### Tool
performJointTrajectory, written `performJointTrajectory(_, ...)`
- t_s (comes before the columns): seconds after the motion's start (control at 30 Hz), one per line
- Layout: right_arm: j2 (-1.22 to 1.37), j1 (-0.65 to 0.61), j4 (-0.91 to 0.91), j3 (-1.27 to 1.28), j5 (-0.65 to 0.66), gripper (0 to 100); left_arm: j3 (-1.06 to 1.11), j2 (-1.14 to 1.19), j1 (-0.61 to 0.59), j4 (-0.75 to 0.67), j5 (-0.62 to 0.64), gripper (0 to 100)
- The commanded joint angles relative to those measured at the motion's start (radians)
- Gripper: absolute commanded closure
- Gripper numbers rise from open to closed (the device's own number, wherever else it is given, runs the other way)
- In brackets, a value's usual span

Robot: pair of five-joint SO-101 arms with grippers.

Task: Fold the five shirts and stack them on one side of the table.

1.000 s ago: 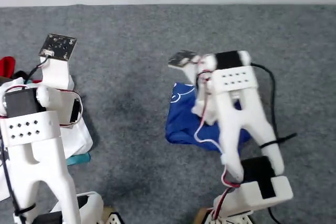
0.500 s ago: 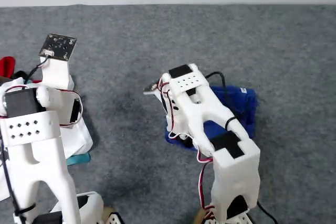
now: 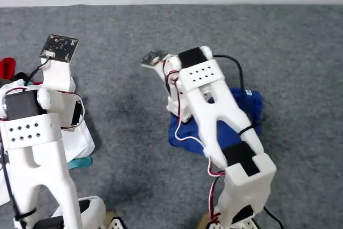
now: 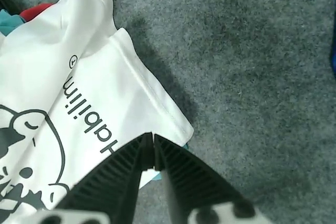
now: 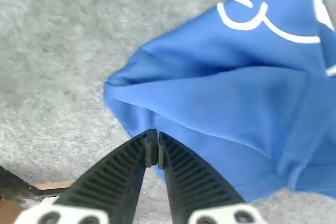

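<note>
A blue shirt (image 3: 249, 108) with white print lies crumpled mid-table, partly under my right arm (image 3: 214, 95). In the right wrist view my right gripper (image 5: 153, 148) is shut, its tips at the folded edge of the blue shirt (image 5: 236, 87); I see no cloth between them. At the table's left side a folded white shirt (image 3: 80, 140) with dark print tops a stack. My left gripper (image 4: 153, 141) is shut and hangs well above the edge of the white shirt (image 4: 79, 93), holding nothing. A teal shirt (image 3: 80, 162) peeks out beneath it.
A red garment (image 3: 6, 67) shows at the far left edge, behind the stack. Bare grey carpet-like tabletop (image 3: 123, 116) lies between the two arms and stretches to the far and right sides. A white wall borders the table's far edge.
My right arm swung left and dropped low over the blue shirt, then drew back toward the far side. The shirt's right part has come out from under the arm. The left arm stayed put.
</note>
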Motion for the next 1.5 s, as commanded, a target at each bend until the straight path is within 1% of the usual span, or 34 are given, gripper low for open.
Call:
performJointTrajectory(0.0, -0.068, 0.074, 0.016, -0.049, -0.014, 98.3, -0.004, -0.031, -0.003, 0.023, -0.003, 100)
performJointTrajectory(0.07, -0.068, 0.102, -0.016, -0.051, -0.040, 97.1, -0.008, -0.031, -0.003, 0.023, 0.002, 100)
performJointTrajectory(0.1, -0.068, 0.114, -0.033, -0.051, -0.055, 94.8, -0.010, -0.031, -0.003, 0.023, 0.017, 100)
performJointTrajectory(0.2, -0.068, 0.139, -0.085, -0.051, -0.106, 82.3, -0.010, -0.031, 0.003, 0.023, 0.071, 100)
performJointTrajectory(0.27, -0.067, 0.156, -0.131, -0.051, -0.144, 75.0, -0.010, -0.031, 0.003, 0.023, 0.084, 100)
performJointTrajectory(0.33, -0.065, 0.166, -0.188, -0.049, -0.172, 73.1, -0.010, -0.031, 0.000, 0.023, 0.084, 100)
performJointTrajectory(0.57, 0.030, 0.191, -0.348, -0.049, -0.173, 76.0, -0.010, -0.025, -0.002, 0.023, 0.086, 100)
performJointTrajectory(0.73, 0.099, 0.223, -0.421, -0.051, -0.172, 76.0, -0.004, -0.021, -0.002, 0.023, 0.086, 100)
performJointTrajectory(0.87, 0.142, 0.223, -0.466, -0.051, -0.172, 76.0, -0.004, -0.021, -0.002, 0.021, 0.086, 100)
performJointTrajectory(1.0, 0.168, 0.211, -0.466, -0.051, -0.172, 77.1, -0.004, -0.021, -0.002, 0.021, 0.086, 100)
performJointTrajectory(1.07, 0.171, 0.205, -0.453, -0.051, -0.172, 82.0, -0.004, -0.021, -0.002, 0.021, 0.086, 100)
performJointTrajectory(1.17, 0.170, 0.193, -0.449, -0.051, -0.170, 92.2, -0.002, -0.021, -0.002, 0.023, 0.086, 100)
performJointTrajectory(1.27, 0.168, 0.188, -0.429, -0.052, -0.115, 99.1, -0.002, -0.021, -0.002, 0.023, 0.086, 100)
performJointTrajectory(1.47, 0.168, 0.208, -0.311, -0.100, -0.055, 98.8, -0.002, -0.021, -0.002, 0.023, 0.086, 100)
